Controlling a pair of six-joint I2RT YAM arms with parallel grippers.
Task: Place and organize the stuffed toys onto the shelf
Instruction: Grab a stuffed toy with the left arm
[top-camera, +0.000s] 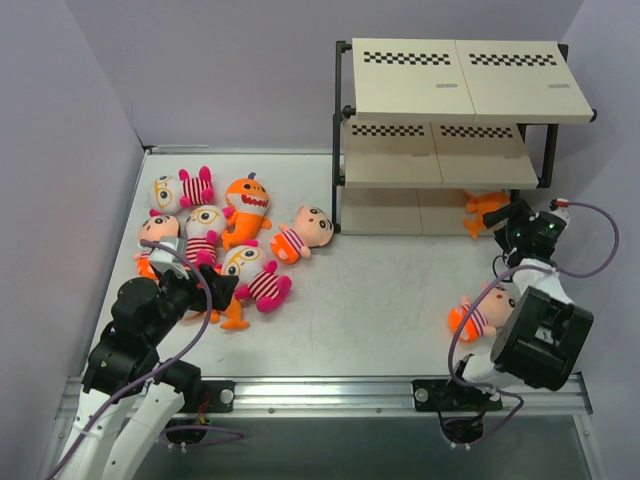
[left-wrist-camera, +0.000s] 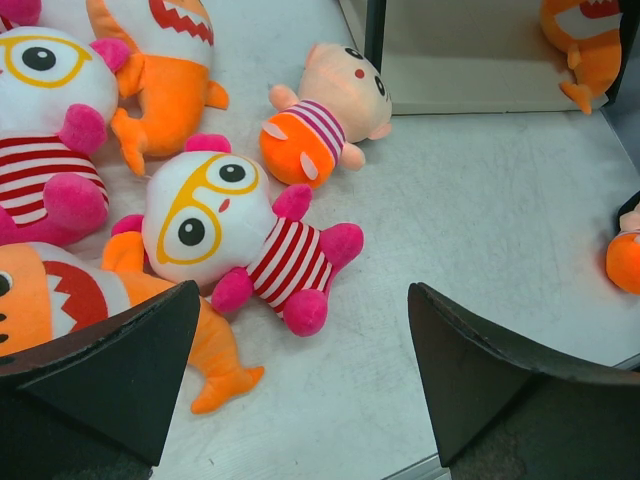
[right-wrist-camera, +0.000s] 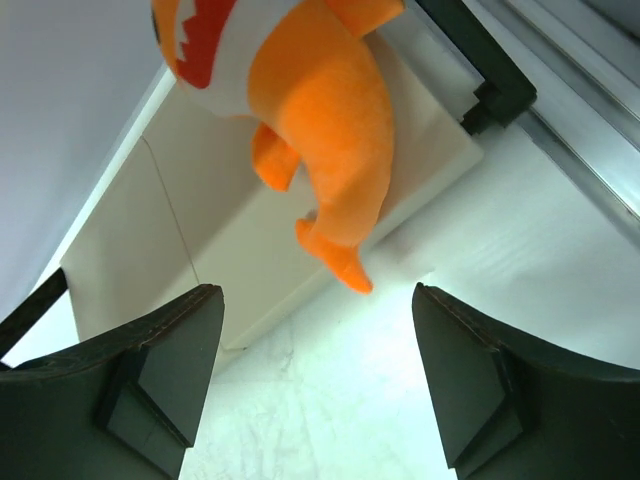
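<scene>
- Shelf (top-camera: 450, 100): stands at the far right of the table (top-camera: 380, 300), three boards stacked.
- Orange shark (right-wrist-camera: 320, 130): lies on the lowest board at its right end, tail fin hanging over the front edge.
- Right gripper (right-wrist-camera: 318, 380): released, nothing between the fingers. It sits just in front of that shark without touching it.
- Striped doll (top-camera: 480, 318): on the table beside the right arm, well apart from the shelf.
- Left gripper (left-wrist-camera: 300, 390): released and empty, poised above the near edge of the toy pile on the left of the table.
- Glasses toy (left-wrist-camera: 225, 225): on its back just beyond the left fingers, pink limbs spread.
- Second shark (left-wrist-camera: 60, 310): partly under the left finger, touching the glasses toy.
- Second striped doll (left-wrist-camera: 325, 115): on the table near the shelf's front left post.
- Remaining toys (top-camera: 190, 215): clustered touching one another at the far left.
</scene>
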